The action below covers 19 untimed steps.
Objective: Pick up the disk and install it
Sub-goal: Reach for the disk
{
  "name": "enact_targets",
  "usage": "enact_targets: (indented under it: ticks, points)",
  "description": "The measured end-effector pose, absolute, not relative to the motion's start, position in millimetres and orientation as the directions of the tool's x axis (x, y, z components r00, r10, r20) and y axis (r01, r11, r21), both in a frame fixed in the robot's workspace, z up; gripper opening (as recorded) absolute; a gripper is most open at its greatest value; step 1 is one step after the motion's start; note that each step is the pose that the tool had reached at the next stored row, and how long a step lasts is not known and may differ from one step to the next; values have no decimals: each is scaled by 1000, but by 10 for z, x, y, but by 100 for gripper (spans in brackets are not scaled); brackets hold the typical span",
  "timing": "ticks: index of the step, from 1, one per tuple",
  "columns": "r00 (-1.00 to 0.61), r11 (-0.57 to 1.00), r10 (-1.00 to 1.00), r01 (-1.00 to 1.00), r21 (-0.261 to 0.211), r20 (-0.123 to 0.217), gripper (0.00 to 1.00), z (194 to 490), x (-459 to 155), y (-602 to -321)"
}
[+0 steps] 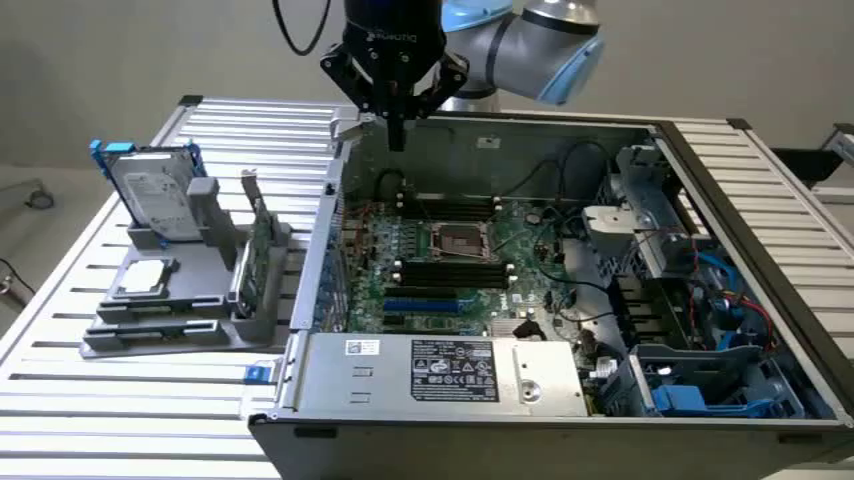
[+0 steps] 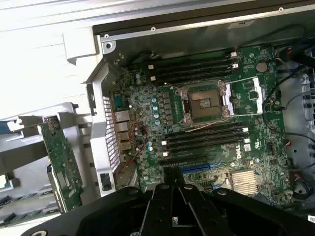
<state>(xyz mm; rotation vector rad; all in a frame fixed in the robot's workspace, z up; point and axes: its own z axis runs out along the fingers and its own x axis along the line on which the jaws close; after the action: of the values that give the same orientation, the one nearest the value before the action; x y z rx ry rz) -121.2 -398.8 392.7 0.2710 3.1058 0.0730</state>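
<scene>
Over the case's (image 1: 574, 122) motherboard, the tool (image 1: 395, 135) is hovering, fingers together and gripping nothing. The disk (image 1: 150, 192) is standing on edge in the rack (image 1: 174, 322), its long axis upright, well off toward the exterior view's left.

Closed jaws hang above the computer case (image 1: 534, 150), disk (image 1: 150, 190) apart.

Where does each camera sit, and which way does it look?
Exterior view: off the arm, raised, looking down into the open computer case and at the disk on its stand; the arm and end effector show.
Wrist view: on the wrist, looking down at the motherboard past the end effector.
Shared: motherboard, end effector.
</scene>
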Motion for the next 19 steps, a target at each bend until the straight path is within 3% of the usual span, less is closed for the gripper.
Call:
enact_targets:
  ticks: [11, 19]
  points:
    - [-984, 983, 177, 176, 49, -19, 11, 3925, -1227, -3988]
    - [-984, 983, 178, 177, 49, -19, 11, 3927, -1591, -3988]
